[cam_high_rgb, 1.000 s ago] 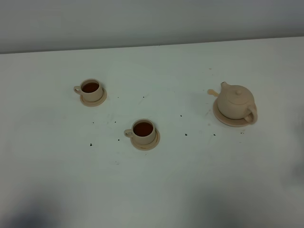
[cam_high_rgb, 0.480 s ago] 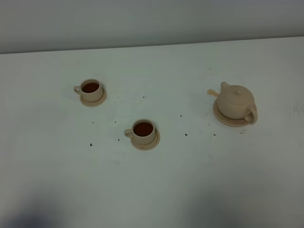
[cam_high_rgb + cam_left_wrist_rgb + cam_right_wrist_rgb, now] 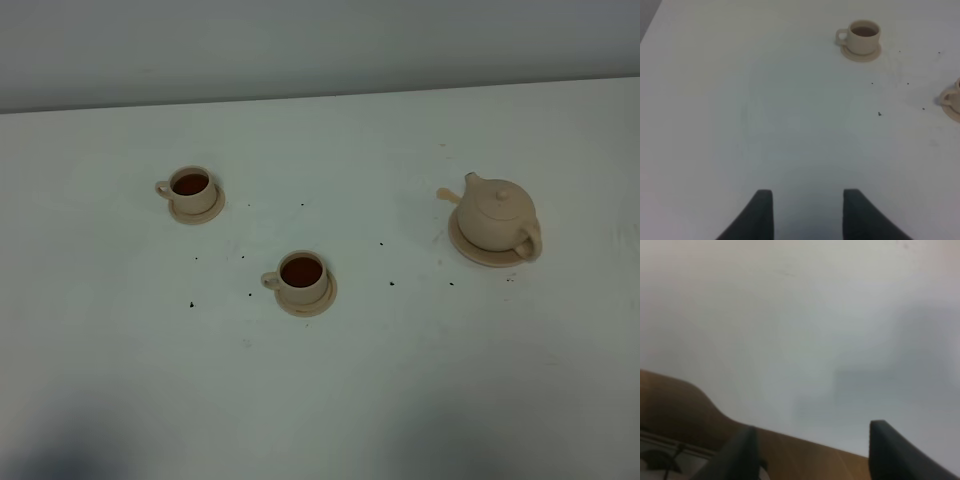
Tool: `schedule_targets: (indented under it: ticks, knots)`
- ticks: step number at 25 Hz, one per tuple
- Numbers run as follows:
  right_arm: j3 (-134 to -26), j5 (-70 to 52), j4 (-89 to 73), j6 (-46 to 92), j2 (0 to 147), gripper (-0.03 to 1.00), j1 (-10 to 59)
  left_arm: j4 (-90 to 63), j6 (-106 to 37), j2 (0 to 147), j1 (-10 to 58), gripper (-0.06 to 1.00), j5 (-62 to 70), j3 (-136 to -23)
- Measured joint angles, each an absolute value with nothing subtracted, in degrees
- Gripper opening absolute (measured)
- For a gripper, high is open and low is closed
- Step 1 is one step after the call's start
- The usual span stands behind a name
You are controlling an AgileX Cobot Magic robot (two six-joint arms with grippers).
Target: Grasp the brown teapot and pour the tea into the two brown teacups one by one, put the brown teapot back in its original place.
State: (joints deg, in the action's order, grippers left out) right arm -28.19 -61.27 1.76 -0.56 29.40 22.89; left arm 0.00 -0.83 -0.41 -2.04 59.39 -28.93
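Left pincer [image 3: 807, 212]: parted, empty, above bare tabletop [image 3: 420, 380].
Right pincer [image 3: 810, 450]: wide apart, empty.
Teapot [image 3: 497, 214]: on its saucer [image 3: 470, 250].
Teacups [image 3: 192, 187] [image 3: 301, 273]: both filled.

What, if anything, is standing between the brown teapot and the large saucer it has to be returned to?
Nothing visible does. The brown teapot already sits on its large saucer at the table's right side. Both teacups, the far one and the near one, hold dark tea and stand well apart to the left.

Only the dim shadow at the right edge of the table [image 3: 330, 400] has faded away.
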Motion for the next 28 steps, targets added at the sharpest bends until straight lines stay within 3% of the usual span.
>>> schedule_targets:
  ticks: [6, 14, 17, 22, 28]
  knots:
    - [-28.19, -61.27, 1.96, -1.11, 28.74, 0.5, 22.48, 0.0, -0.83, -0.41, -2.04, 0.38, 59.39, -28.93]
    - [-28.19, -61.14, 2.38, -1.06, 16.78, 0.5, 3.91, 0.0, -0.83, -0.41, -2.04, 0.38, 59.39, -28.93]
    - [-28.19, -61.14, 2.43, -0.32, 10.06, 0.5, 0.19, 0.0, -0.83, -0.41, -2.04, 0.38, 59.39, -28.93]
    - [-28.19, -61.2, 2.43, 0.0, 0.89, 0.5, -1.83, 0.0, -0.83, -0.41, -2.04, 0.38, 59.39, -28.93]
    - [-28.19, -61.2, 2.37, 0.0, -0.38, 0.49, -2.23, 0.0, -0.83, -0.41, -2.04, 0.38, 59.39, -28.93]
